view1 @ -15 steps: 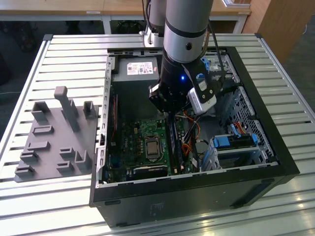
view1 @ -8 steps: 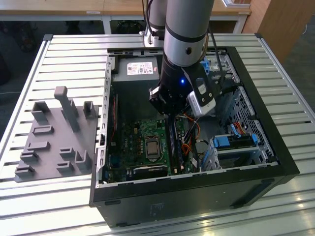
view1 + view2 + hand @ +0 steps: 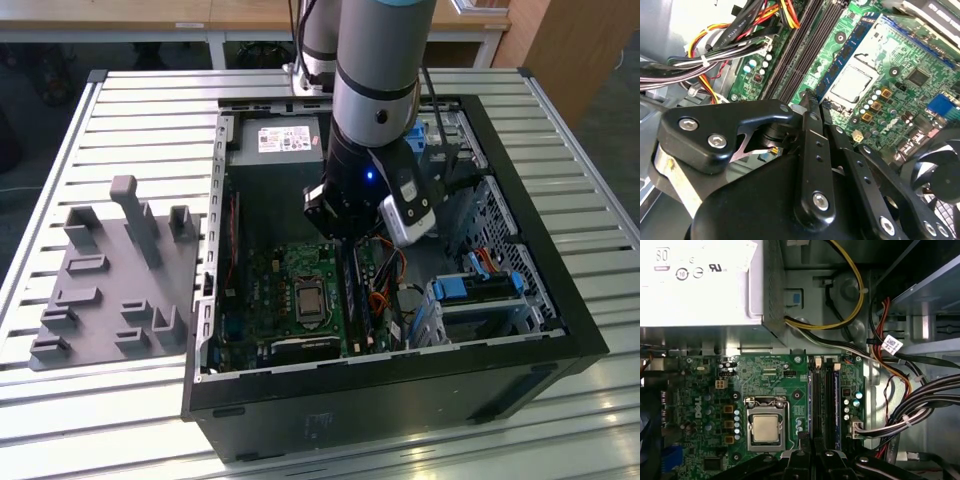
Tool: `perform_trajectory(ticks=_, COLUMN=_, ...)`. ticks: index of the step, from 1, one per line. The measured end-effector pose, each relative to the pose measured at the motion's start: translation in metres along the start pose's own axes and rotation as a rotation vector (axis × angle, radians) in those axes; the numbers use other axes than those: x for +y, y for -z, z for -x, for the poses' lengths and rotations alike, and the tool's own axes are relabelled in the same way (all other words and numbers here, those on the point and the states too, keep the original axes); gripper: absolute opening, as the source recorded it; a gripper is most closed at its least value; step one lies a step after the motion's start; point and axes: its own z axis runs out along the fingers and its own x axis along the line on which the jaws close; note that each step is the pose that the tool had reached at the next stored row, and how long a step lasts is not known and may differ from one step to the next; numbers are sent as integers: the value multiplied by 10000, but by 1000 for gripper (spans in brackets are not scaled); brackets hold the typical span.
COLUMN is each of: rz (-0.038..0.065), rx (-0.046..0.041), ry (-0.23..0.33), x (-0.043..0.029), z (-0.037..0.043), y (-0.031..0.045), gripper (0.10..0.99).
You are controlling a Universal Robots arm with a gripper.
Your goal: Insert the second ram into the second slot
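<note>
The second ram (image 3: pixel 850 55) is a thin blue stick held between my gripper's fingertips. In the first wrist view the second ram (image 3: pixel 810 395) runs straight toward my fingertips. My gripper (image 3: pixel 807 102) is low inside the open PC case (image 3: pixel 560 330), right at the near end of that stick. Its fingers (image 3: pixel 812 150) are drawn together with no gap showing at the tip. Another blue edge (image 3: pixel 836 400) stands in the slot farthest from the socket. In the exterior view my gripper (image 3: pixel 345 240) is largely hidden under the wrist.
The power supply (image 3: pixel 275 140) fills the case's far end. Cable bundles (image 3: pixel 910 410) crowd the space beside the slots. Light-blue drive-bay clips (image 3: pixel 480 290) sit at the exterior view's right. A grey fixture block (image 3: pixel 110 280) rests on the table at that view's left. A fan (image 3: pixel 940 170) is close by.
</note>
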Motion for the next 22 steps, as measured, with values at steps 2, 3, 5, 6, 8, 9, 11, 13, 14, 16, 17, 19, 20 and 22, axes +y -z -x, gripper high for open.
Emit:
perform_trajectory(ticks=2, rz=-2, rx=29, ry=0, x=0, z=32, y=-30, gripper=137)
perform_trajectory(ticks=3, rz=-1, rx=46, ry=1, x=1, z=52, y=-45, gripper=137)
perform_trajectory(ticks=5, rz=-5, rx=52, ry=18, x=1, z=68, y=-72, gripper=137)
perform_trajectory(ticks=6, rz=-6, rx=53, ry=64, x=1, z=74, y=-81, gripper=137)
perform_trajectory(ticks=8, rz=-8, rx=54, ry=127, x=1, z=89, y=-97, gripper=137)
perform_trajectory(ticks=9, rz=-8, rx=55, ry=132, x=1, z=98, y=-105, gripper=137)
perform_trajectory(ticks=11, rz=-8, rx=54, ry=132, x=2, z=113, y=-120, gripper=137)
perform_trajectory(ticks=13, rz=-7, rx=54, ry=131, x=1, z=121, y=-139, gripper=137)
perform_trajectory(ticks=14, rz=-8, rx=54, ry=131, x=1, z=121, y=-146, gripper=137)
perform_trajectory(ticks=16, rz=-9, rx=54, ry=131, x=1, z=122, y=-158, gripper=137)
perform_trajectory(ticks=17, rz=-10, rx=54, ry=131, x=1, z=122, y=-167, gripper=137)
perform_trajectory(ticks=19, rz=-12, rx=54, ry=134, x=0, z=123, y=-233, gripper=137)
perform_trajectory(ticks=20, rz=-12, rx=54, ry=134, x=-1, z=123, y=-238, gripper=137)
perform_trajectory(ticks=22, rz=-16, rx=55, ry=134, x=0, z=123, y=-241, gripper=137)
